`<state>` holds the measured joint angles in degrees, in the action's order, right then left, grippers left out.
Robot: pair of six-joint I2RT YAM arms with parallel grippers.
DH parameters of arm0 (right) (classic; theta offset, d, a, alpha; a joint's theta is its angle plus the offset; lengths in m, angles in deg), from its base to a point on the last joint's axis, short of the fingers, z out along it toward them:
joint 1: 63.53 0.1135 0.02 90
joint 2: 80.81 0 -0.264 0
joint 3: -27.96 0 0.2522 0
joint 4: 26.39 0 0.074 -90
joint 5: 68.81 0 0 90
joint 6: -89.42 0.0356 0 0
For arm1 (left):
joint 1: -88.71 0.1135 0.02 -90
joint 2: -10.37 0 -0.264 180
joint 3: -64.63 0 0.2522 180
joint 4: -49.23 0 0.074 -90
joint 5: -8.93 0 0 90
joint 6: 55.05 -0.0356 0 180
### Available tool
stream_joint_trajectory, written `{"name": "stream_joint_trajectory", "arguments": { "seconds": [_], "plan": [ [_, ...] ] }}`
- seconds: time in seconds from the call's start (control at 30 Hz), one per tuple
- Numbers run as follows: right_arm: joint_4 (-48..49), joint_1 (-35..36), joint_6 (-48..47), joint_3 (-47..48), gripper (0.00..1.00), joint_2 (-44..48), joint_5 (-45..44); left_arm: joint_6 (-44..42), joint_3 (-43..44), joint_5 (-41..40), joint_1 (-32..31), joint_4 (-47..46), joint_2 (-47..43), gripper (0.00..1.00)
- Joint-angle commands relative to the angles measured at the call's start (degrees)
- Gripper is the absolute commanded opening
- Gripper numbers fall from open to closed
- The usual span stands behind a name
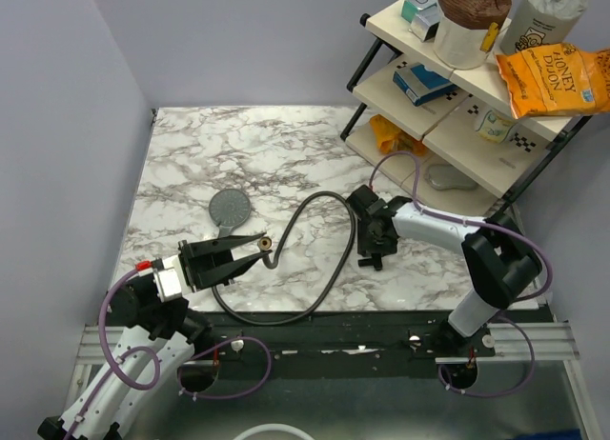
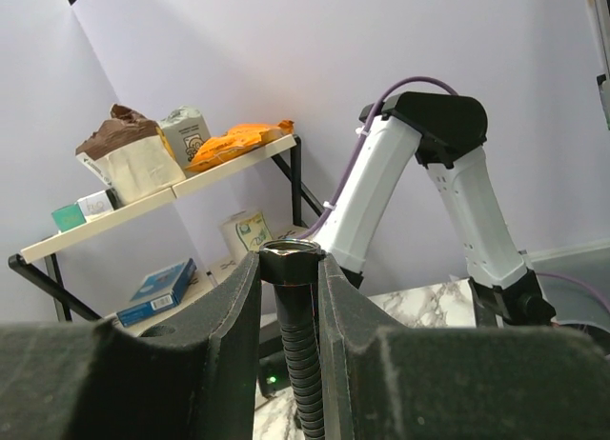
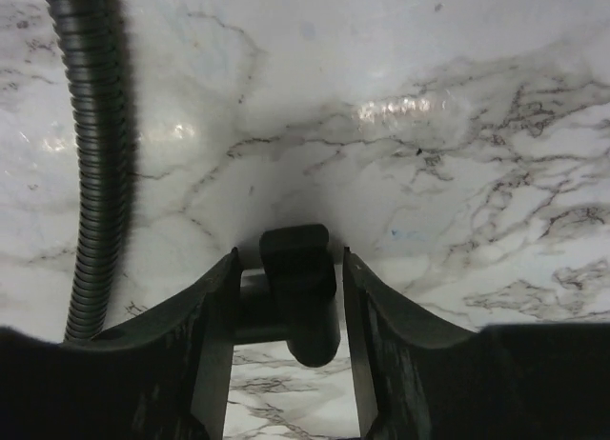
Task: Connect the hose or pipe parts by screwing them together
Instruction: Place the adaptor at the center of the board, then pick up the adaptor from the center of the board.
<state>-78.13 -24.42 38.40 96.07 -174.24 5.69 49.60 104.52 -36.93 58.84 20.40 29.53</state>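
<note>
The dark grey shower head (image 1: pixel 231 208) lies face up on the marble table (image 1: pixel 181 173), and its handle points toward my left gripper (image 1: pixel 254 244). That gripper is shut on the brass-coloured end nut (image 1: pixel 264 241) of the black hose (image 1: pixel 329 278), holding it high above the table. In the left wrist view both fingers press the nut (image 2: pixel 289 259), and the ribbed hose (image 2: pixel 303 364) hangs below. My right gripper (image 1: pixel 375 248) stands open over a small black T-shaped part (image 3: pixel 297 288) on the table, with a gap on each side. The hose (image 3: pixel 93 173) runs past its left finger.
A black-framed shelf rack (image 1: pixel 457 88) stands at the back right with an orange snack bag (image 1: pixel 558 78), boxes and a cup. Purple cables (image 1: pixel 410 169) loop off both arms. The right arm (image 2: pixel 381 183) rises in front of the left wrist camera. A dark rail (image 1: pixel 362 335) borders the near edge.
</note>
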Motion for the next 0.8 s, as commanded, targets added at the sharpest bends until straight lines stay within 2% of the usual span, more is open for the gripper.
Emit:
{"name": "stream_joint_trajectory", "arguments": {
  "seconds": [0.0,0.13,0.17,0.2,0.27,0.47,0.57,0.77],
  "plan": [
    [-3.85,-1.41,-1.36,3.74,0.66,-4.65,4.35,-0.33,-0.55,-1.69,-0.28,-2.15,-0.79,0.00],
    [-5.61,-2.02,-2.59,4.54,0.72,-5.10,6.54,-0.68,-0.73,-1.69,-0.19,-2.93,-0.53,0.00],
    [-5.62,-2.55,-3.55,4.63,0.68,-5.18,8.11,-0.85,-0.64,-1.78,-0.19,-3.03,-0.44,0.00],
    [-5.70,-2.81,-4.08,4.71,0.57,-6.06,8.91,-1.03,-0.73,-1.78,-0.19,-3.03,-0.35,0.00],
    [-7.37,-3.34,-6.27,6.47,0.53,-7.46,10.40,-1.38,-0.73,-1.78,-0.19,-3.20,-0.44,0.00],
    [-13.61,-3.43,-11.29,11.12,0.52,-10.81,10.59,-2.52,-0.47,-1.16,-0.19,-3.29,-0.35,0.00],
    [-16.51,-3.43,-13.57,11.83,0.58,-11.25,10.41,-2.96,-0.55,-0.99,-0.19,-3.73,-0.44,0.00],
    [-24.77,-3.43,-19.01,17.72,0.57,-15.72,8.04,-3.40,-1.34,-1.16,-0.19,-5.40,-0.88,0.00]
  ]
}}
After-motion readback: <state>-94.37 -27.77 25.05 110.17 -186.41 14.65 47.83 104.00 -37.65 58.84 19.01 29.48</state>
